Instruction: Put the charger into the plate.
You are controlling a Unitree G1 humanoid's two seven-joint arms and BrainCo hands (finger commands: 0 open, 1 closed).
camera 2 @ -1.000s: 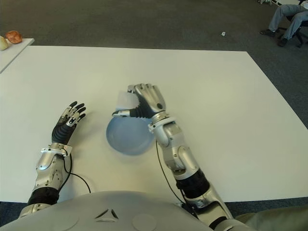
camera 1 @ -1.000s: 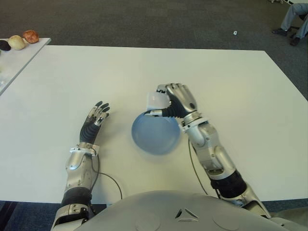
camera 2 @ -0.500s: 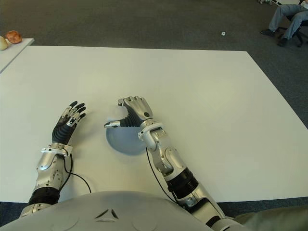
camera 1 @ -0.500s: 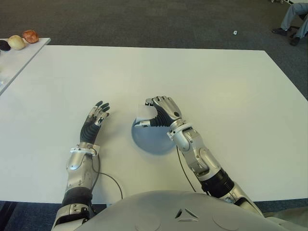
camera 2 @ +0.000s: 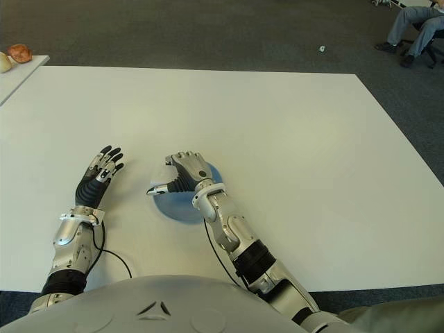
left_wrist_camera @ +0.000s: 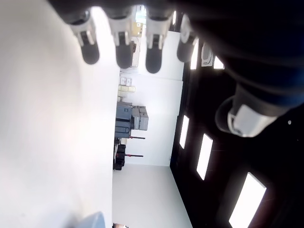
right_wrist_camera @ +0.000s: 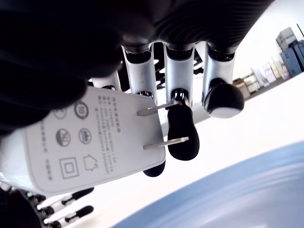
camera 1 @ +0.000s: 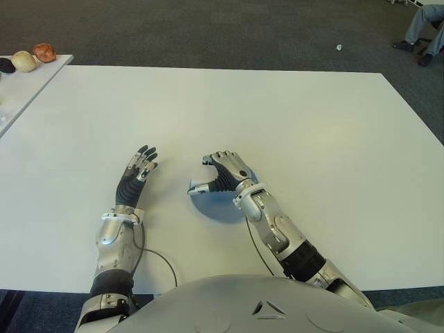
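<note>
Right hand [camera 1: 220,173] clasping white charger [right_wrist_camera: 90,142] over blue plate [camera 1: 225,207] at table [camera 1: 312,139] centre; left hand [camera 1: 137,170] at nine o'clock of plate, fingers spread, empty

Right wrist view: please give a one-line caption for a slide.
Right hand holds the white charger, prongs exposed, just above the blue plate.

Office or lab-type room, dark grey carpet floor [camera 1: 208,31], large white table [camera 1: 291,118], second white table [camera 1: 28,87] at left edge, seated person's legs [camera 2: 409,28] on office chair at far right
</note>
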